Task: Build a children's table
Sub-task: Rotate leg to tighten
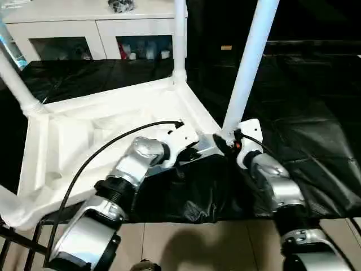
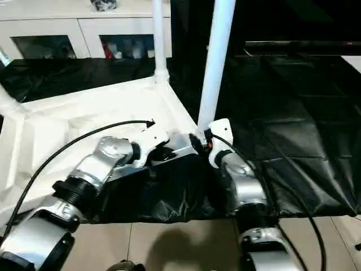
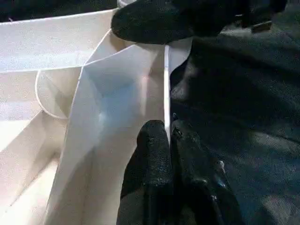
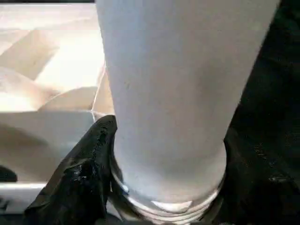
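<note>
White plastic ribbed tabletop (image 1: 113,121) lies upside down; left pincer (image 3: 169,140) pinches its rim, right pincer (image 4: 164,187) clasps white tubular leg (image 1: 248,62).

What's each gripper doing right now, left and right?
Left gripper: shut, pinching the thin rim of the tabletop.
Right gripper: closed around the base of a table leg.

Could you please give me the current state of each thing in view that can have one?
Tabletop: lying upside down on the black sheet, ribbed underside up.
Far leg: upright in its corner socket.
Left leg: seated in its socket, leaning.
Near leg: foot at the near corner, tilted.
Left gripper: shut on the tabletop's rim.
Right gripper: shut around the near leg's base.
Cabinet: doors closed.
</note>
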